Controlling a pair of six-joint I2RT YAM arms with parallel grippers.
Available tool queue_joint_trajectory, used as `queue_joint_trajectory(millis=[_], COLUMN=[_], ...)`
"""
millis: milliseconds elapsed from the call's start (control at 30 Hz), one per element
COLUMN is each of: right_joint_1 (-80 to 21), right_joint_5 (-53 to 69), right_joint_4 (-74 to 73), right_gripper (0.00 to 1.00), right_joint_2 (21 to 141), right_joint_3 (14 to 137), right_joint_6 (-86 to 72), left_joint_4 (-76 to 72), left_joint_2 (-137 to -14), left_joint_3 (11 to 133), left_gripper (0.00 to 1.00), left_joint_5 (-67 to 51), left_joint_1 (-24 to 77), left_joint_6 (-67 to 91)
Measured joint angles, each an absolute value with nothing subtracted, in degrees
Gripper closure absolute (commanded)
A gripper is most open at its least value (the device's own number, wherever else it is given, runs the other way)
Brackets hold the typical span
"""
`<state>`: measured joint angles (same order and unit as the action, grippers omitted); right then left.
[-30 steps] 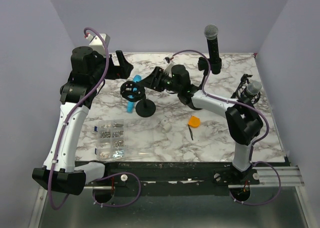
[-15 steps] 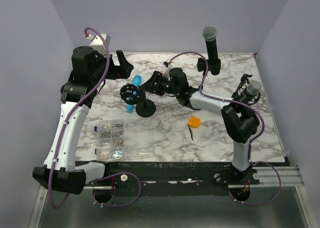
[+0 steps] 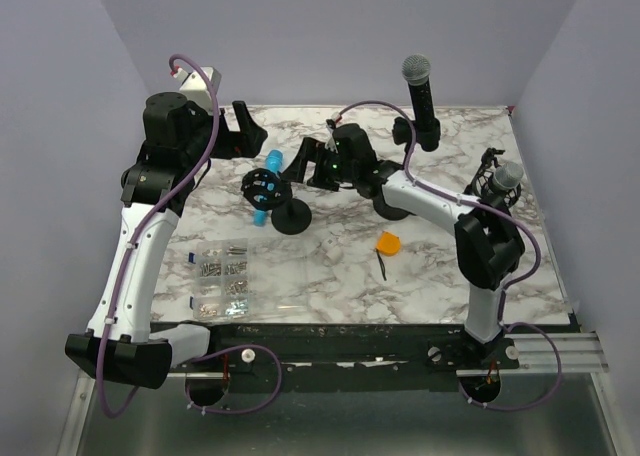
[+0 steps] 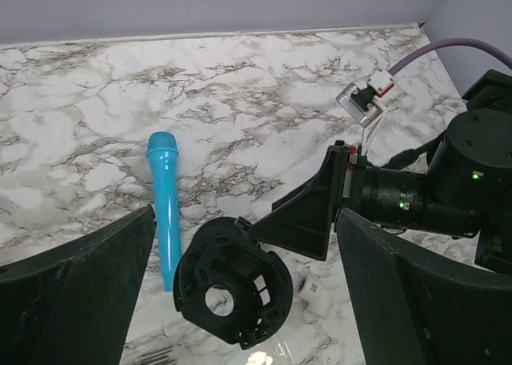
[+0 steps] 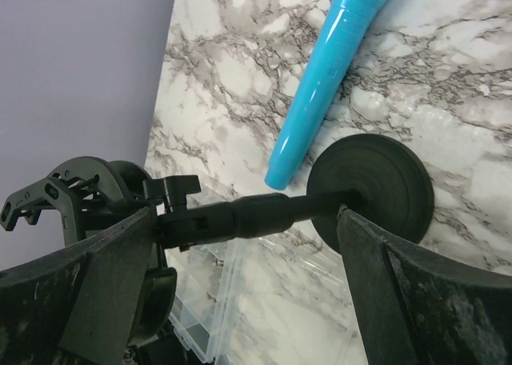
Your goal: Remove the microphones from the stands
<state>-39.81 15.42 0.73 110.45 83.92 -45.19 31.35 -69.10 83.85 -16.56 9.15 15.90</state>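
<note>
two grippers, both with jaws spread wide and holding nothing. the slim bright-blue plastic microphone (image 4: 164, 205) lies flat on the white marble-patterned table (image 3: 430, 276), out of the clip (head towards the back wall), its narrow end just beside the round base of the black metal stand (image 5: 372, 190). the right gripper (image 3: 308, 163) hangs by the stand's clip, its fingers both to one side of the stem. the left gripper (image 3: 245, 131) hovers further back, apart from both.
</note>
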Motion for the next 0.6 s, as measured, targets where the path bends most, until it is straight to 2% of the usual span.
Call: queue_joint_trajectory(millis=[267, 600], right_joint_1=[-40.53, -40.56], right_joint_5=[11.92, 10.0], right_joint_4=[-13.65, -25.23], right_gripper=[0.0, 0.0], right_joint_2=[105.01, 101.21], right_joint_3=[89.52, 102.83], right_joint_6=[-40.21, -31.64], left_joint_4=[31.35, 31.35], left_joint_2=[-69.12, -69.6], left_joint_3=[83.85, 83.85], left_gripper=[0.07, 0.07], left_joint_5=[-16.56, -16.51], left_joint_1=[9.69, 11.2], left_joint_6=[15.9, 15.84])
